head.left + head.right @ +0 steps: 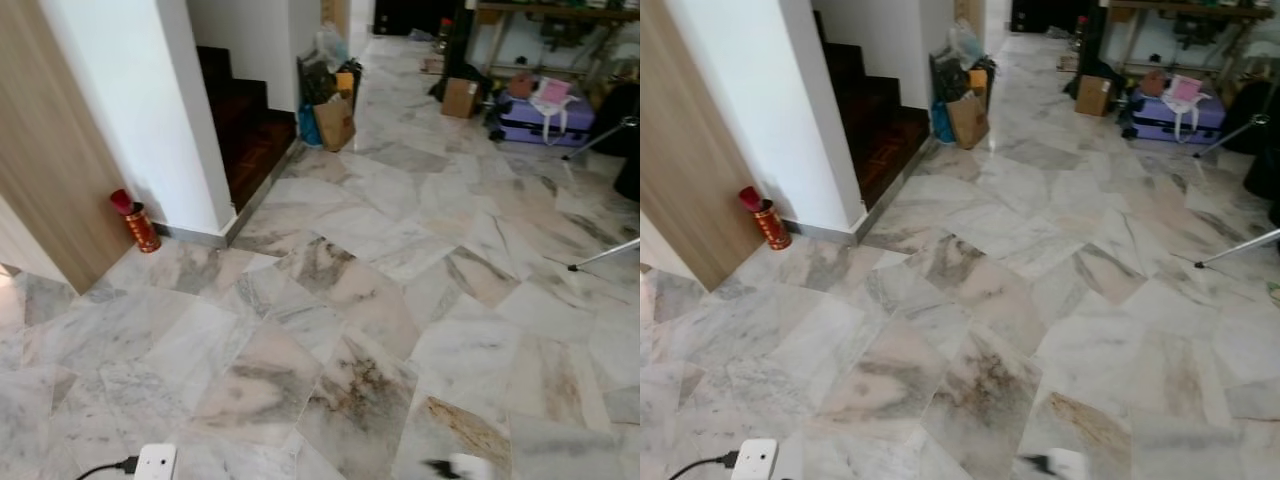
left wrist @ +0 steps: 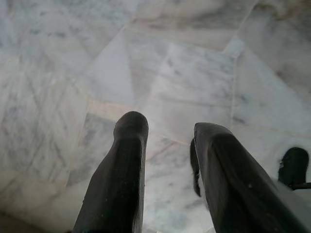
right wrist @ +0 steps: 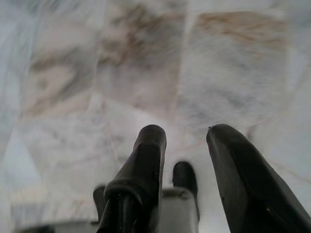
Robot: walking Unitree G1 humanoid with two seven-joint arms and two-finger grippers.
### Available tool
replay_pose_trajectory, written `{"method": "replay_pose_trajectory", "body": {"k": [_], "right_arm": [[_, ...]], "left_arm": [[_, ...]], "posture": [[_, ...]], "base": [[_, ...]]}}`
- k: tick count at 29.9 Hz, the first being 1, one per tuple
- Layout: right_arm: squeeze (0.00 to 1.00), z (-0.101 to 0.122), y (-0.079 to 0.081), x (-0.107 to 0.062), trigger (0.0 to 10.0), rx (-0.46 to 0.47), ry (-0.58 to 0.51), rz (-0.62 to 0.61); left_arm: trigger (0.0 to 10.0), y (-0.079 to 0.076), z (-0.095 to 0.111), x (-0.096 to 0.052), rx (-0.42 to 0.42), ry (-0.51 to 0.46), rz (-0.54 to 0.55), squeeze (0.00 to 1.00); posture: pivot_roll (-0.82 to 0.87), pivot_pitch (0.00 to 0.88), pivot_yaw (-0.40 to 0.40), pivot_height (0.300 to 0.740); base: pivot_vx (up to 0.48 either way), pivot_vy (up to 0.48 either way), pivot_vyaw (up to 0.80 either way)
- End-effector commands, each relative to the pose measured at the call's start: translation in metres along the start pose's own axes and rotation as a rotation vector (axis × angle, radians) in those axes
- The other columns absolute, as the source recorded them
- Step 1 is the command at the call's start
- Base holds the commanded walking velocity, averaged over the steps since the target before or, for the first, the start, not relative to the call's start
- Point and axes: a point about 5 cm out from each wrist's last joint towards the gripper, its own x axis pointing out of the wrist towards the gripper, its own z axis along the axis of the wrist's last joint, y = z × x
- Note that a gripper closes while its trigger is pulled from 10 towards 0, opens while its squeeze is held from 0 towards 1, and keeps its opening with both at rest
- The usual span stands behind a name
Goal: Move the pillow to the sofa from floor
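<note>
My left gripper [image 2: 167,126] hangs over the marble floor [image 1: 340,300], its two black fingers apart with nothing between them. In the right wrist view my right gripper [image 3: 187,133] is also open and empty above the pale veined tiles. A blurred white and black shape [image 1: 455,465] sits at the bottom edge of the head views; I cannot tell what it is.
A white wall corner [image 1: 150,110] and dark wooden stairs [image 1: 245,130] stand at the left, with a red tin [image 1: 140,225] at the wall's foot. Bags [image 1: 333,120], a cardboard box [image 1: 460,97] and a purple suitcase [image 1: 545,115] lie far ahead. Tripod leg [image 1: 605,255] at right. White part of my left arm with its cable [image 1: 155,462] in view.
</note>
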Motion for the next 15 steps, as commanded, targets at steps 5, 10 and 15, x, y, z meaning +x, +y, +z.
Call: {"method": "replay_pose_trajectory", "body": {"k": [5,10,15], "right_arm": [[0.00,-0.0072,0.0082,0.0003,10.0,0.037,0.025,0.029],[0.00,-0.0061,0.0079,0.0004,10.0,0.038,0.025,0.037],[0.00,-0.0049,0.0081,0.0006,10.0,0.001,0.024,0.044]], "left_arm": [[10.0,0.0024,-0.0045,-0.0008,0.007,0.028,-0.004,0.00],[10.0,-0.0023,-0.0036,-0.0004,0.030,0.025,-0.039,0.00],[10.0,-0.0046,-0.0041,-0.0005,0.069,0.025,-0.058,0.00]], "posture": [[-0.02,0.000,0.033,0.740],[-0.02,0.000,0.032,0.740],[-0.02,0.000,0.030,0.740]], "base": [[0.000,0.000,0.00],[0.000,0.000,0.00],[0.000,0.000,0.10]]}}
